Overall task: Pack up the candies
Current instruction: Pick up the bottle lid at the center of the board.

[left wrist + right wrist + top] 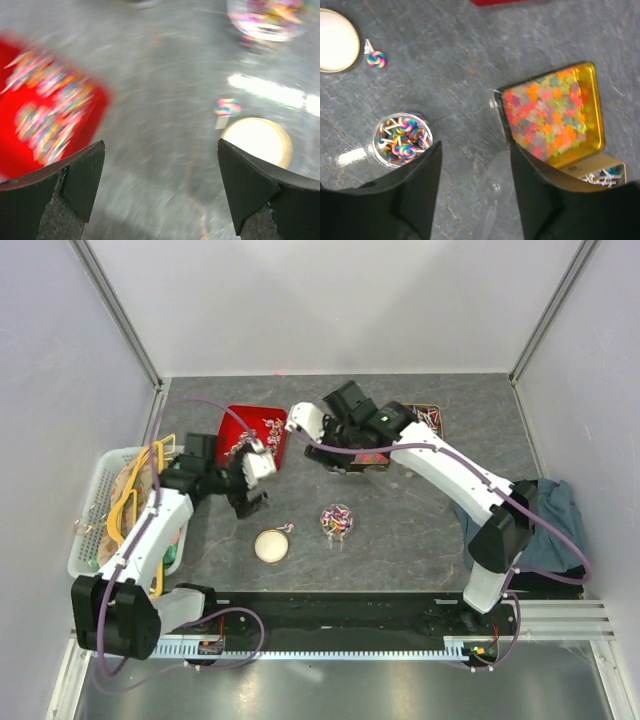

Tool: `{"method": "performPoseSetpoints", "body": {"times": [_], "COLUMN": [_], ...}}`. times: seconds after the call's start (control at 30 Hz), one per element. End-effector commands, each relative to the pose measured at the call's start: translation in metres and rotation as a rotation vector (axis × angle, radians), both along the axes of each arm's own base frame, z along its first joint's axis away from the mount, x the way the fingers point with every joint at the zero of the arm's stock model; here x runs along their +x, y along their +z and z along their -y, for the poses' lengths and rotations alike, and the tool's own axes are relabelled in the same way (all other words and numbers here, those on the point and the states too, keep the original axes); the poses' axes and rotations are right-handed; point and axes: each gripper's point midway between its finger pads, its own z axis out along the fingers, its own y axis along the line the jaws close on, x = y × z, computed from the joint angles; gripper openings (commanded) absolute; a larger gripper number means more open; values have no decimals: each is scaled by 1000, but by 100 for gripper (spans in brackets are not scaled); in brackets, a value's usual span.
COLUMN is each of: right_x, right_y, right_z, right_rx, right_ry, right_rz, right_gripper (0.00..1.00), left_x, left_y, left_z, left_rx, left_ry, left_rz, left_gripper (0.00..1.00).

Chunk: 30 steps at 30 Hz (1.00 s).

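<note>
Nearest to me are the two black fingers of the left tool (pixel 160 145), spread as wide as they go with nothing between them. That wrist picture is blurry, but I can see a red box (pixel 47 107) full of candies on one side and a round pale lid (pixel 257 142) on the other. One loose candy (pixel 227 106) lies just beside the lid. From above, the left arm comes in from the near left, bends at the elbow and hangs its tool over the bench (pixel 400 540) between the red box and the lid. The right arm reaches far and to the left from its base, and its wrist looks down at a slant. The right tool (pixel 475 147) has its fingers apart too. Something see-through shows between them, and I cannot tell what it is or if it is held. More candies (pixel 402 137) fill a small clear jar (pixel 379 150) just left of that tool. A gold tin (pixel 597 112) of soft-looking colored sweets lies open on its right. The candies are tiny swirls on thin sticks, so I think they are very light, hard and a bit slippery. I would pinch one by its round head, or pinch a little bunch in the red box. A single stick is thin and could slide out of the tool. The jar could tip if I bump it.
</note>
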Motion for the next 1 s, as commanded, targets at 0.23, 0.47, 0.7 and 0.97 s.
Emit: {"method": "performPoseSetpoints", "body": {"times": [0.23, 0.47, 0.7, 0.97], "right_x": [46, 50, 51, 52], "right_y": [21, 28, 30, 33], "right_z": [79, 88, 90, 91], "right_rx": [82, 111, 113, 116], "right_ry": [-225, -259, -268, -271], "right_rz": [-28, -17, -10, 4], "right_gripper": [70, 74, 75, 75], "left_x": [-80, -110, -123, -121], "left_y": [-84, -110, -123, -136], "left_z": [14, 8, 9, 9], "left_rx": [380, 457, 475, 484], "left_ry": [-359, -427, -446, -430], "left_rz": [-67, -121, -148, -122], "left_gripper": [97, 94, 86, 68]}}
